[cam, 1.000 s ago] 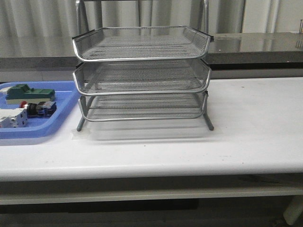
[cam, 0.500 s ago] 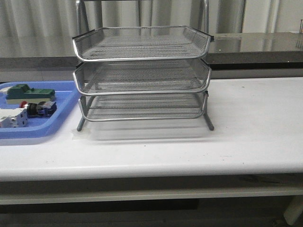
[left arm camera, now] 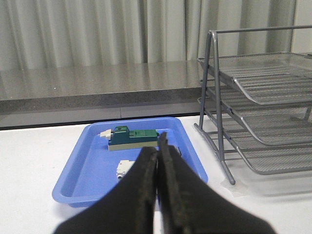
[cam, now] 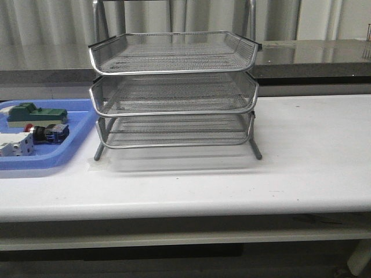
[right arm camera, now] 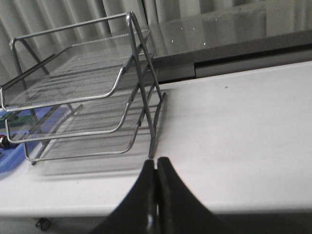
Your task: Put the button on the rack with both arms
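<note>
Button (cam: 45,132) sits in the blue tray (cam: 69,155) at the left end of the white worktop (cam: 301,168), lying on its side with the red cap toward the white block (cam: 15,144) just beside it. A green block (cam: 35,114) lies farther back in the same tray. The three-tier wire rack (cam: 174,92) stands right of the tray, near the worktop's middle, all three of its mesh trays bare.

Neither arm reaches into the front view. From the left wrist view, the left gripper (left arm camera: 157,151) has its fingers pressed together with nothing between them, held above the near edge of the blue tray (left arm camera: 73,195); the green block (left arm camera: 132,138) shows just beyond the fingertips, and the button itself is mostly hidden behind them. The rack (left arm camera: 263,107) stands off to that gripper's side.

The right gripper (right arm camera: 156,168) is likewise closed tight and empty, over the bare worktop (right arm camera: 243,126) on the far side of the rack (right arm camera: 83,97) from the tray, well apart from the button.
</note>
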Robot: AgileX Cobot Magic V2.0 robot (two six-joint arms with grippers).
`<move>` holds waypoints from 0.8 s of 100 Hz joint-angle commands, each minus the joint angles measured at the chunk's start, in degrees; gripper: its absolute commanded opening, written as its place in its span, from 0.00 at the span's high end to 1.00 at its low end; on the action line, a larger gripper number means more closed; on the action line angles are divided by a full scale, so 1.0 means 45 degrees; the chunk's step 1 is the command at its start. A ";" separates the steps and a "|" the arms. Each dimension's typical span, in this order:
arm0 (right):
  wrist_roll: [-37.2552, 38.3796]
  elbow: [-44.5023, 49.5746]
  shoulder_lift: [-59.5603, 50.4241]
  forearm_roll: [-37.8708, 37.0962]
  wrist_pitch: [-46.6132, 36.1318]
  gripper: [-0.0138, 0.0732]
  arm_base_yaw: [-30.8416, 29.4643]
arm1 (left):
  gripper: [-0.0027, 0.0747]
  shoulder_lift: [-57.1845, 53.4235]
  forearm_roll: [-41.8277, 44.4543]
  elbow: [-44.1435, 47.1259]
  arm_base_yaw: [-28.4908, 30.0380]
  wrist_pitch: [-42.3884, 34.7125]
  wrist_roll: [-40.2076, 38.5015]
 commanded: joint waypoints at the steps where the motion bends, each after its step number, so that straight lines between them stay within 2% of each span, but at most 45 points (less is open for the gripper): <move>1: -0.0016 -0.1403 0.1127 0.0022 0.0328 0.91 -0.0046 | 0.96 -0.0440 -0.0116 0.0591 0.0008 -0.1035 -0.0120; 44: -0.0016 -0.5427 0.6191 0.0037 0.4412 0.91 -0.0046 | 0.96 -0.0440 -0.0116 0.0591 0.0008 -0.1035 -0.0120; 80: -0.0016 -0.5613 0.8135 0.0581 0.4161 0.88 -0.0046 | 0.96 -0.0440 -0.0116 0.0591 0.0008 -0.1035 -0.0120</move>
